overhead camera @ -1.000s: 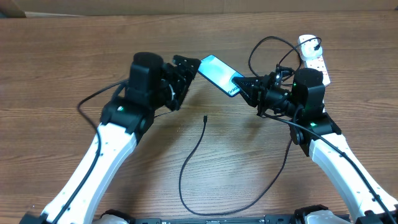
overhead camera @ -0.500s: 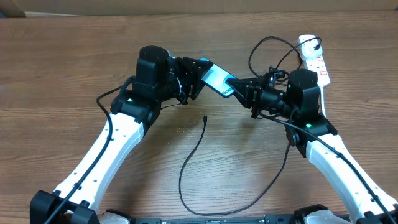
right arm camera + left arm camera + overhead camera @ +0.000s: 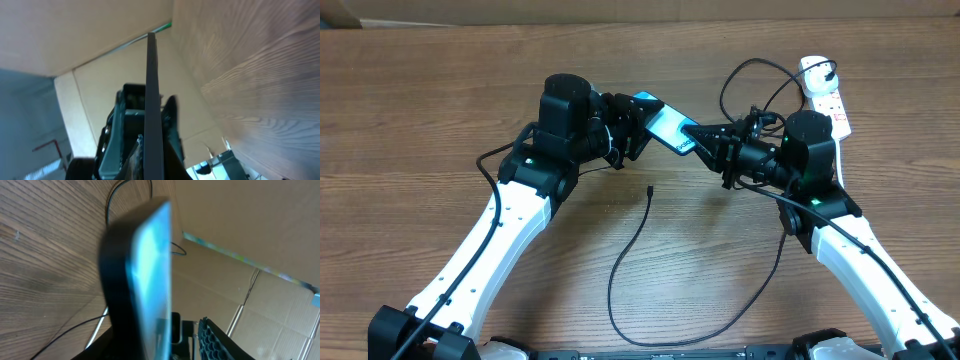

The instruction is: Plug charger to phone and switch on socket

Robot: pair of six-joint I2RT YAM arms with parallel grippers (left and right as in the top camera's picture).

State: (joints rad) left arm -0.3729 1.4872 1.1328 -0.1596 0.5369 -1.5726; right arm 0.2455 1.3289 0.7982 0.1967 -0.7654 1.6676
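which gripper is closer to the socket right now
Right. The right gripper grips the phone at the end facing the socket, which lies beyond its arm at the table's far right. The left gripper is still part open around the phone's opposite end, farther away.

table (image 3: 440, 90) is wood w/ clear grain, matt brown, smooth-looking. phone (image 3: 665, 124) has a glossy glass screen & dark smooth edge. charger cable (image 3: 630, 250) is thin, black, matt, rubbery-looking. socket (image 3: 823, 92) is white plastic w/ slight sheen. arm shells (image 3: 490, 250) are glossy white plastic; wrist housings (image 3: 565, 105) matt black. cardboard (image 3: 240, 215) in left wrist view is plain matt brown.
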